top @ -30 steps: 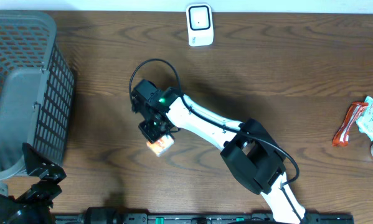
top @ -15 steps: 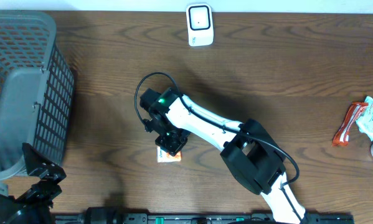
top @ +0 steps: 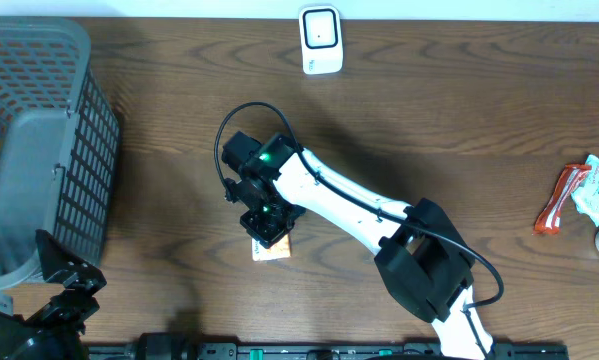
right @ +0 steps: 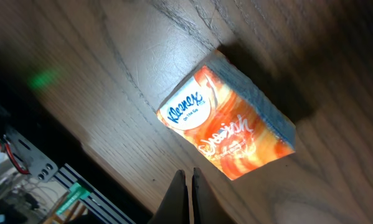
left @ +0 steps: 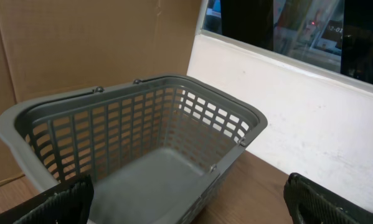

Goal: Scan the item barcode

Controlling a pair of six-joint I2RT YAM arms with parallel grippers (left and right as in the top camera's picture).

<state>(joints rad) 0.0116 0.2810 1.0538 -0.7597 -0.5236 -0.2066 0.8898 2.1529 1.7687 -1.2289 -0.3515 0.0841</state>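
Observation:
The item is an orange Kleenex tissue pack (top: pixel 273 250) lying flat on the wooden table, front of centre. My right gripper (top: pixel 264 224) hovers over its back edge and partly covers it from above. In the right wrist view the pack (right: pixel 226 124) lies label up just beyond my shut fingertips (right: pixel 187 174), which hold nothing. No barcode shows on the visible face. A white scanner (top: pixel 321 40) stands at the table's back edge. My left gripper (left: pixel 189 183) is open and empty at the front left corner (top: pixel 64 285), facing the basket.
A grey mesh basket (top: pixel 39 140) fills the left side of the table, seen empty (left: pixel 130 149) in the left wrist view. Orange and white snack packets (top: pixel 577 195) lie at the right edge. The right arm's links (top: pixel 419 255) stretch across the front right.
The tissue pack moved a little toward the front right and now lies flat. My right gripper followed it, and the right arm's elbow swung right. The left arm stayed still.

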